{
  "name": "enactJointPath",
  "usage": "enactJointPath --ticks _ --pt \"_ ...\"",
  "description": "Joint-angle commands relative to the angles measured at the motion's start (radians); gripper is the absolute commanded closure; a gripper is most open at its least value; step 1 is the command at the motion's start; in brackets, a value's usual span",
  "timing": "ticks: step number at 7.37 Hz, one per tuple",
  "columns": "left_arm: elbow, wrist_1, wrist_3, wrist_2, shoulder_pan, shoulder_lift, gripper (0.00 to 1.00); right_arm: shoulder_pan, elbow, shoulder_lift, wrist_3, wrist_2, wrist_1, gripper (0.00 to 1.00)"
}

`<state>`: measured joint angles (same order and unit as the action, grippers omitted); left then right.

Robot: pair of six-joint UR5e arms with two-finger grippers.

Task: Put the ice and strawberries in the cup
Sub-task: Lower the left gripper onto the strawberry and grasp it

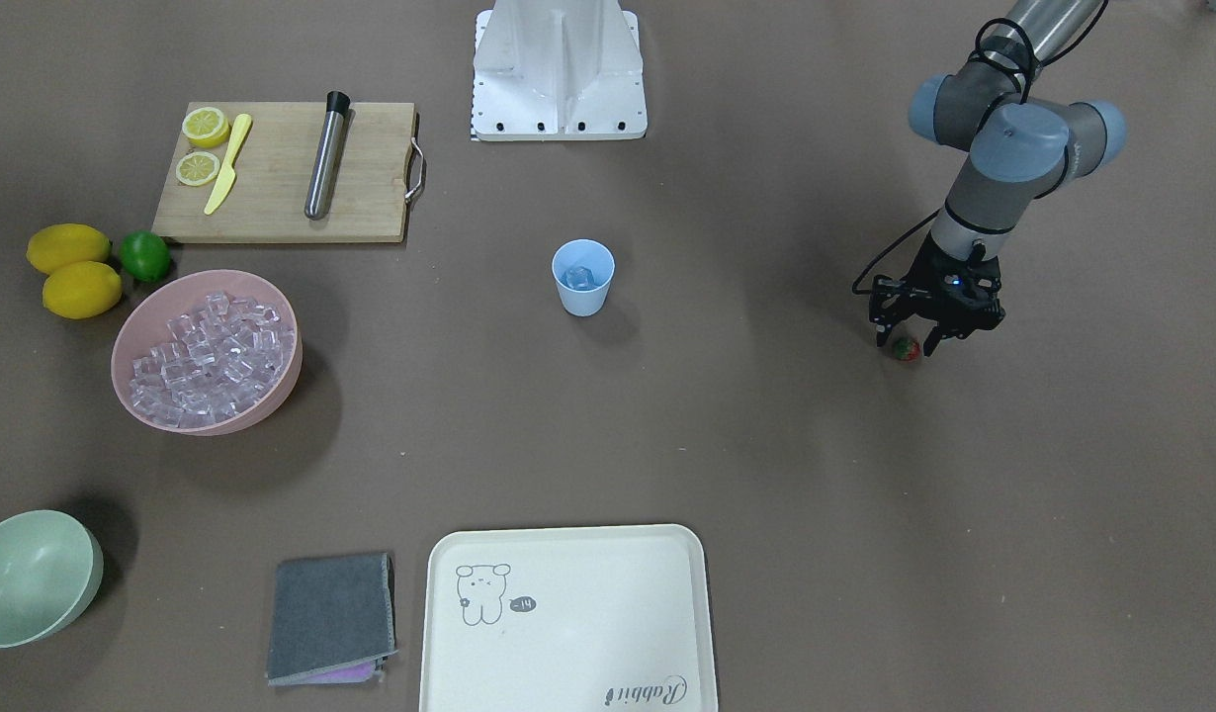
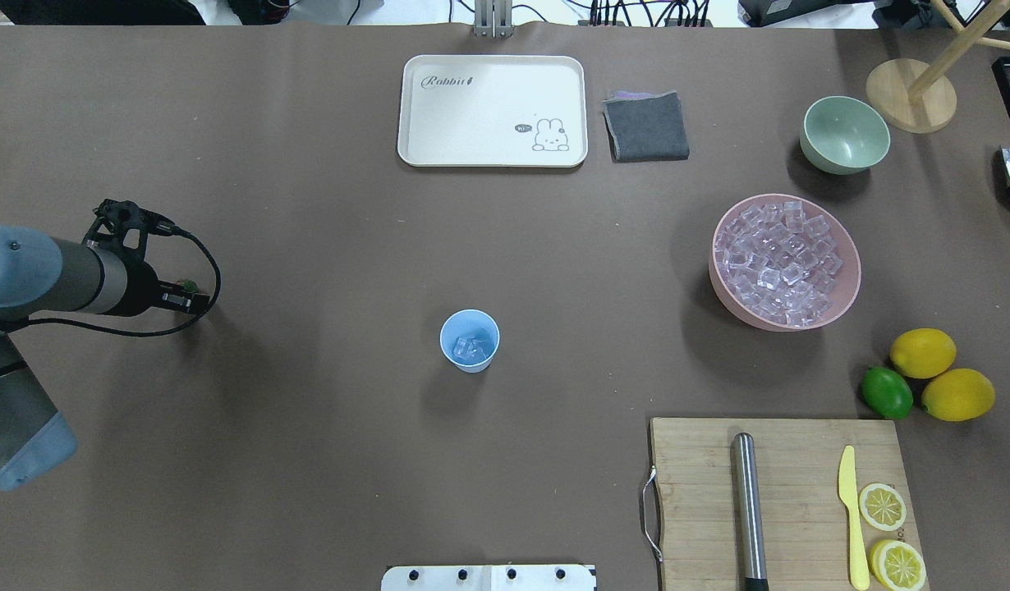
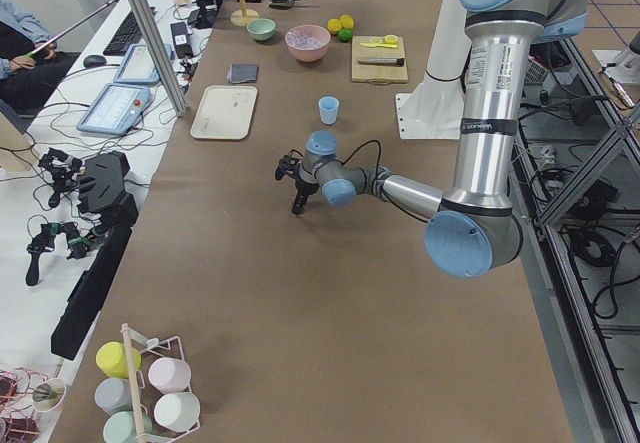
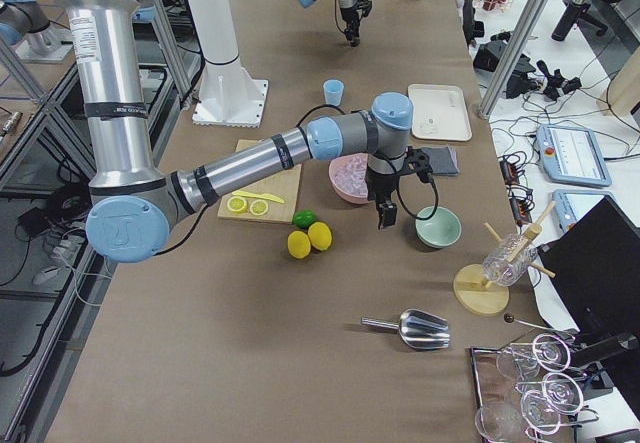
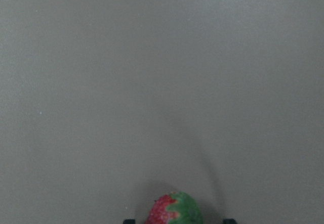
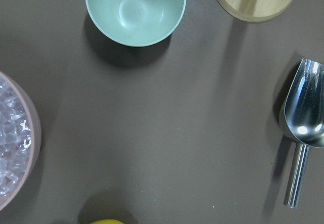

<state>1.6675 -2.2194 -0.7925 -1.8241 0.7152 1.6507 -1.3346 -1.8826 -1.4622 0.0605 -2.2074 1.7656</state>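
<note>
The strawberry (image 1: pixel 904 347) lies on the brown table at the robot's far left. It also shows at the bottom of the left wrist view (image 5: pixel 174 212). My left gripper (image 1: pixel 908 342) is low over it and open, with a fingertip on each side and a gap to the berry. The light blue cup (image 1: pixel 582 278) stands upright at the table's middle with ice cubes inside (image 2: pixel 470 348). The ice heap (image 1: pixel 213 346) fills the pink bowl (image 1: pixel 282 391). My right gripper (image 4: pixel 385 215) hangs between the pink bowl and the green bowl; it is open.
A wooden board (image 2: pixel 788 460) holds a steel muddler, a yellow knife and lemon slices. Two lemons (image 2: pixel 940 373) and a lime (image 2: pixel 886 391) lie beside it. Also here are a green bowl (image 2: pixel 845 134), grey cloth (image 2: pixel 645 125), white tray (image 2: pixel 492 110) and metal scoop (image 6: pixel 304 118).
</note>
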Motion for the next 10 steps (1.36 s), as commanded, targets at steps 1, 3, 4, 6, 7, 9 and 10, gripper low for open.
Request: enactJointPath --ticks 1,3,4,6,7,9,10 --pt "0.000 0.003 0.007 -0.001 0.013 0.003 0.39 0.000 0.000 0.003 0.004 0.000 0.000 0.00" --pt "0.000 0.003 0.009 -0.001 0.013 0.004 0.46 0.000 0.000 0.005 0.004 0.000 0.000 0.00" --pt "-0.005 -0.002 0.009 -0.001 0.013 0.004 0.53 0.000 0.000 0.005 0.004 0.000 0.000 0.00" --pt "0.009 -0.006 0.007 -0.013 0.016 0.020 1.00 0.000 0.000 0.005 0.004 0.000 0.000 0.00" --pt "0.026 -0.008 0.004 -0.074 0.050 0.049 1.00 0.000 0.000 0.006 0.004 0.000 0.000 0.00" --pt "0.076 -0.008 -0.093 -0.147 0.072 0.107 1.00 0.000 0.000 0.005 0.006 0.000 0.000 0.00" --pt "0.087 -0.011 -0.205 -0.164 0.050 0.179 1.00 0.000 0.002 0.005 0.007 0.000 0.000 0.00"
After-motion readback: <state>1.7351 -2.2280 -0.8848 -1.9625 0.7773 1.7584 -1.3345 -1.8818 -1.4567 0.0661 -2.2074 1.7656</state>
